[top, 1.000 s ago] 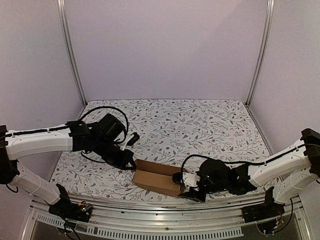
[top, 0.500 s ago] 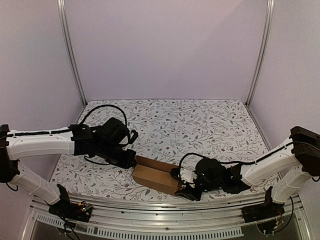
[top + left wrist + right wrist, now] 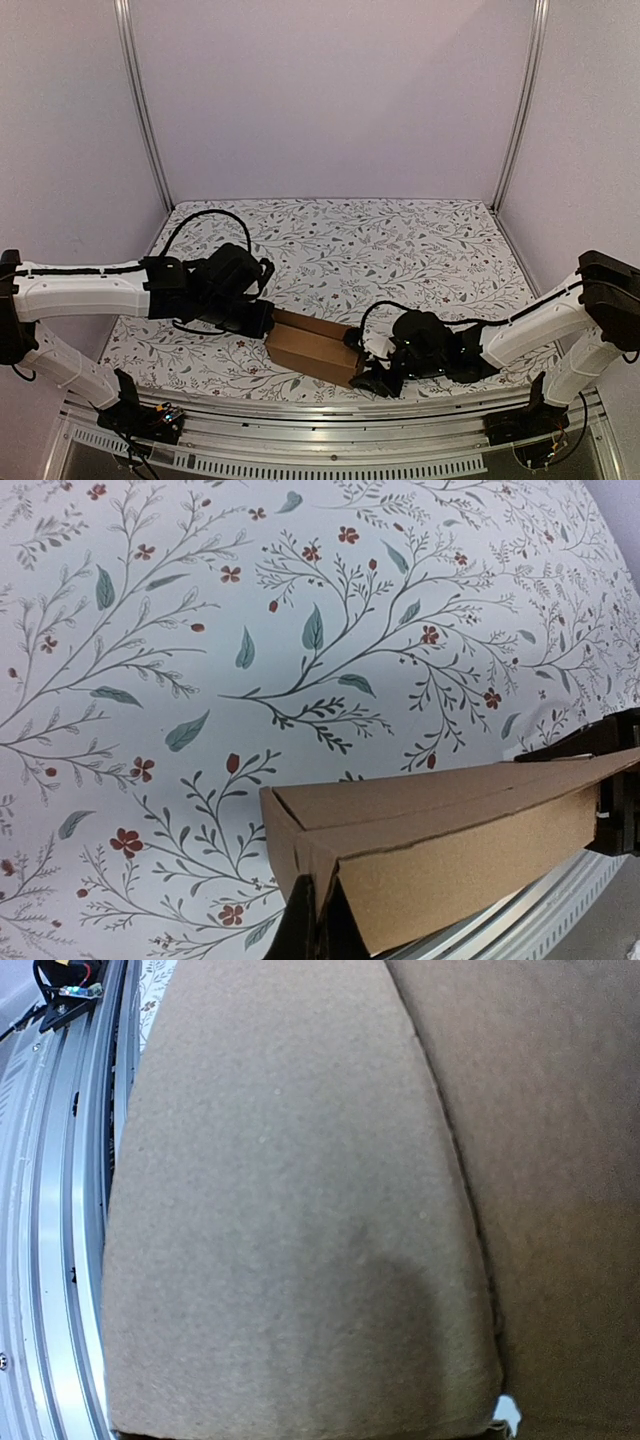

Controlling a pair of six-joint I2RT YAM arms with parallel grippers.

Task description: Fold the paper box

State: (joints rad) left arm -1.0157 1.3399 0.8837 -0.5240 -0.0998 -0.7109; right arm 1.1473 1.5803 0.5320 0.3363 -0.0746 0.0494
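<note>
From above, the paper box (image 3: pixel 312 347) lies near the front edge of the table (image 3: pixel 420 250), between the left gripper (image 3: pixel 263 320) and the right gripper (image 3: pixel 370 368). Left wrist: the fingers (image 3: pixel 298 925) pinch one box end. Right wrist: only cardboard shows, so I cannot tell its grip. It seems best to press slowly and hold both ends steady.

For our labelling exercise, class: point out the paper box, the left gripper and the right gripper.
paper box (image 3: pixel 312 350), top external view, its upper brown panel.
left gripper (image 3: pixel 318 927), left wrist view, between the fingertips at the box's end.
right gripper (image 3: pixel 361 361), top external view, between the fingertips at the box's opposite end.
</note>
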